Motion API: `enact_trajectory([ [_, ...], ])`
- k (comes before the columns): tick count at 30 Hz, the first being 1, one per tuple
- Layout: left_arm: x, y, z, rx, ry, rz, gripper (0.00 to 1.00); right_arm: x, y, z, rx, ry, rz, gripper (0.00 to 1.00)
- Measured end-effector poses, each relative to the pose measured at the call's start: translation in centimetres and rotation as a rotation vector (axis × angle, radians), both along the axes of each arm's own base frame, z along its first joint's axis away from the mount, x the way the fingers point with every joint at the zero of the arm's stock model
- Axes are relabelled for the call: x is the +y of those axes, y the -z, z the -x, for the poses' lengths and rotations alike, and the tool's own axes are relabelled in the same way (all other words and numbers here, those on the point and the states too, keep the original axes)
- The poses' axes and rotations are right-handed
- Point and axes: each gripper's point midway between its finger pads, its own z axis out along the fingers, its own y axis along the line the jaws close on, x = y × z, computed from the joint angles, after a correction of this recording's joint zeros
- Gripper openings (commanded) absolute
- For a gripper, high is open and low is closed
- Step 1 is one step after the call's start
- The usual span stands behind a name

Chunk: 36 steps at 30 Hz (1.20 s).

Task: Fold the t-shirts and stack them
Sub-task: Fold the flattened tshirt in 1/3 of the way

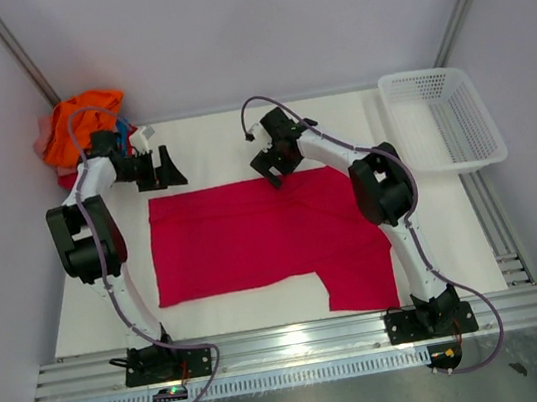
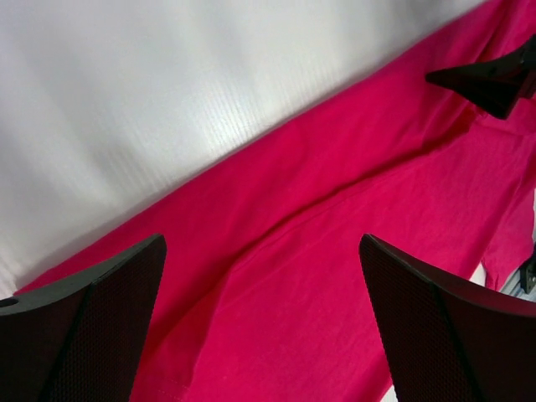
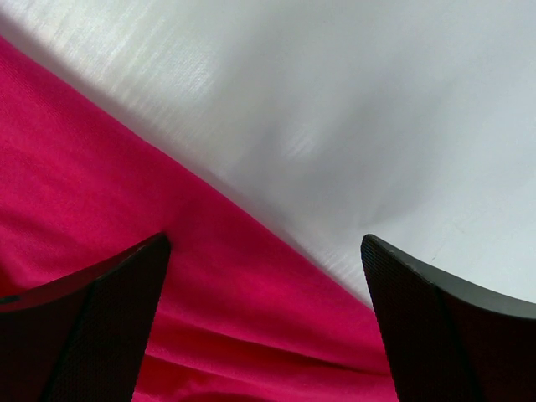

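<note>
A crimson t-shirt (image 1: 254, 238) lies flat on the white table, partly folded, with one part reaching the near edge at the right. My left gripper (image 1: 165, 168) is open and empty just above the shirt's far left corner. My right gripper (image 1: 270, 170) is open and empty at the shirt's far edge near the middle. The left wrist view shows the shirt (image 2: 335, 251) between the open fingers and a right fingertip (image 2: 490, 79) beyond. The right wrist view shows the shirt's far edge (image 3: 151, 251). A heap of orange, red and other shirts (image 1: 81, 128) lies at the far left corner.
A white plastic mesh basket (image 1: 443, 119) stands at the far right of the table (image 1: 209, 139). Metal rails (image 1: 290, 344) run along the near edge. Slanted frame posts stand at both far corners.
</note>
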Motion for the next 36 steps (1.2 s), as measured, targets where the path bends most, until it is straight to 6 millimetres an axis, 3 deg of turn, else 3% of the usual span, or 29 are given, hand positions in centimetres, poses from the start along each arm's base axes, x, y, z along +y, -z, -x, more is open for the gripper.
enact_trajectory([
  [8, -1.5, 0.2, 1.4, 0.054, 0.060, 0.026, 0.99, -2.0, -0.7, -1.3, -0.066, 0.071, 0.103, 0.99],
  [18, -4.1, 1.8, 3.0, 0.132, 0.153, 0.021, 0.99, -4.0, -1.3, -3.1, -0.146, 0.147, 0.209, 0.99],
  [29, -4.8, 2.2, 2.6, 0.128, 0.194, -0.039, 0.99, -4.0, -1.3, -3.1, -0.148, 0.148, 0.212, 0.99],
  [36, -4.3, 1.3, 1.2, 0.076, 0.184, -0.071, 0.99, -4.0, -1.2, -3.1, -0.144, 0.146, 0.207, 0.99],
])
